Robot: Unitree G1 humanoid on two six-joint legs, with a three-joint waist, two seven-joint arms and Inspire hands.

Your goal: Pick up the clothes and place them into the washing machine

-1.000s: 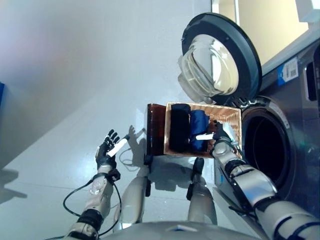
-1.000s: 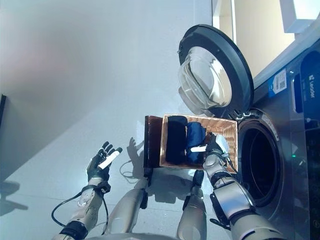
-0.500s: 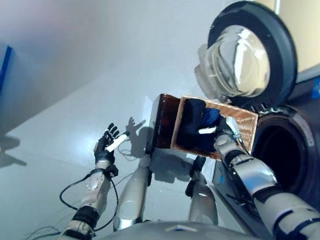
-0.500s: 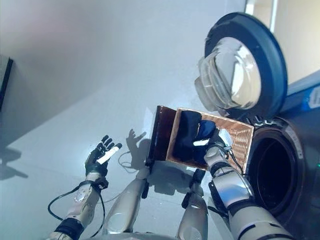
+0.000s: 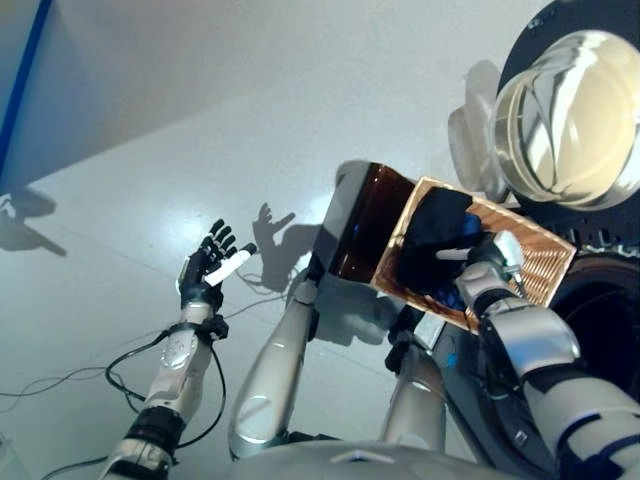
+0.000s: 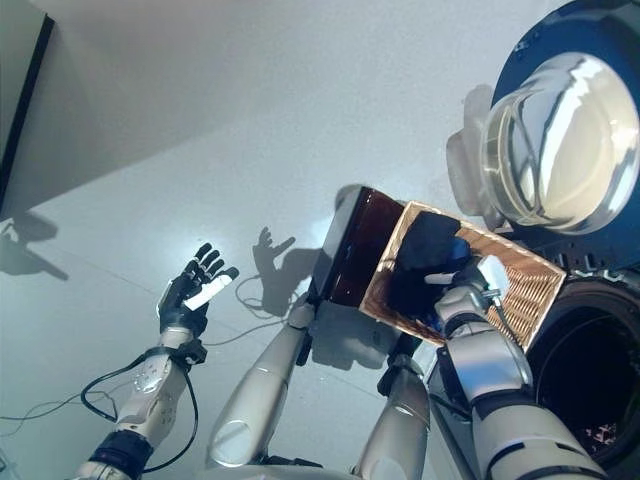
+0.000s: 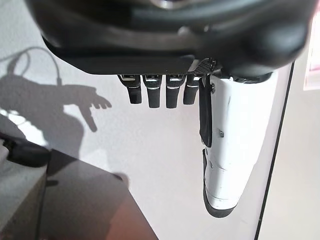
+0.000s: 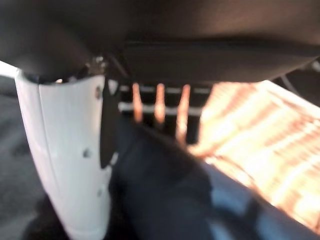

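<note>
A wicker basket [image 5: 540, 275] stands on a dark brown box before the washing machine. Inside it lie a rolled black cloth [image 5: 428, 228] and a blue cloth [image 5: 468, 228] side by side. My right hand [image 5: 490, 262] is down in the basket, cloth between its straight thumb and fingers, with wicker [image 8: 265, 140] showing beyond. Nothing is gripped. My left hand [image 5: 205, 275] is raised over bare floor at the left, open and empty, and its straight fingers [image 7: 165, 92] show in the left wrist view.
The washing machine's round door [image 5: 570, 110] hangs open above the basket, and the dark drum opening [image 5: 610, 310] lies to the right of it. The dark brown box [image 5: 360, 225] under the basket shows at its left side. Grey floor [image 5: 200, 130] spreads to the left.
The whole picture has shifted and tilted, so the camera has moved. My right hand is now down among the clothes in the basket; my left hand holds the same open pose.
</note>
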